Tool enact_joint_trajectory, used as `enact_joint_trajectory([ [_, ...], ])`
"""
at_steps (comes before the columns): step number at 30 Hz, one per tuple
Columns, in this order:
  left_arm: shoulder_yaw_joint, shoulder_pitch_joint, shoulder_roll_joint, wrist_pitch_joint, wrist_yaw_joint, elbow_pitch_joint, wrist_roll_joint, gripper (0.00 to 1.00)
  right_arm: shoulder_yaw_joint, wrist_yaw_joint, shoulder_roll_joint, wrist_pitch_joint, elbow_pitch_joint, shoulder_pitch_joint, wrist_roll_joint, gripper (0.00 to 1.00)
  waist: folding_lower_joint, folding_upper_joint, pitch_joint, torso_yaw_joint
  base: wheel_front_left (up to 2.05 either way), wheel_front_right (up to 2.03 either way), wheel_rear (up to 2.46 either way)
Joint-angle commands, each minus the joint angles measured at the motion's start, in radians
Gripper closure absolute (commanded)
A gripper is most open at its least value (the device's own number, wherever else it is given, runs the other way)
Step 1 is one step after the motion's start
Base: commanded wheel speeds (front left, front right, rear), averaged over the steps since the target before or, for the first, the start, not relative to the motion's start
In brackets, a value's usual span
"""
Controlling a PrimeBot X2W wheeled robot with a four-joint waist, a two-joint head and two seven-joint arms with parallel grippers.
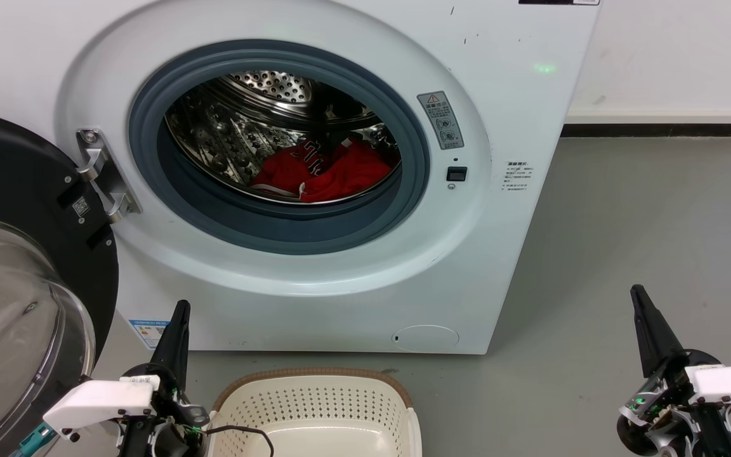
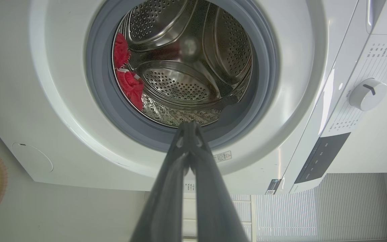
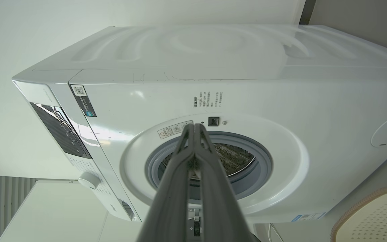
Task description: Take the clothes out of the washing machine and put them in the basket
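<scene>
- Washing machine (image 1: 315,298): door (image 1: 16,190) hanging open at the left.
- Clothes (image 1: 327,171): red heap low in the drum.
- Basket (image 1: 315,400): on the floor, near side of the machine.
- Left gripper (image 1: 181,309): fingers together, empty, left of the basket.
- Right gripper (image 1: 637,293): fingers together, empty, well right.

We see a grey floor (image 1: 625,254) carrying the white washing machine (image 1: 499,222); the cream basket (image 1: 315,406) stands just in front of the washing machine.

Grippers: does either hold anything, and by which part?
Nothing is held: left gripper and right gripper have shut, empty jaws; the bright red fabric clothes lie in the shiny steel drum.
</scene>
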Motion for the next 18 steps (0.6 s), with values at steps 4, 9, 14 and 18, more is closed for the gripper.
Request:
enact_joint_trajectory([
  [4, 0.002, -0.007, -0.001, 0.002, -0.005, 0.0, -0.002, 1.0, 0.001, 0.0, 0.003, 0.0, 0.001, -0.012, -0.005, 1.0, 0.0, 0.0, 0.0, 0.0, 0.0, 0.0, 0.0],
  [9, 0.002, -0.007, -0.001, 0.002, -0.005, 0.0, -0.002, 1.0, 0.001, 0.0, 0.003, 0.0, 0.001, -0.012, -0.005, 1.0, 0.0, 0.0, 0.0, 0.0, 0.0, 0.0, 0.0],
  [14, 0.002, -0.007, -0.001, 0.002, -0.005, 0.0, -0.002, 1.0, 0.001, 0.0, 0.003, 0.0, 0.001, -0.012, -0.005, 1.0, 0.0, 0.0, 0.0, 0.0, 0.0, 0.0, 0.0],
  [18, 0.002, -0.007, -0.001, 0.001, -0.005, 0.0, -0.002, 1.0, 0.001, 0.0, 0.003, 0.0, 0.001, -0.012, -0.005, 1.0, 0.0, 0.0, 0.0, 0.0, 0.0, 0.0, 0.0],
])
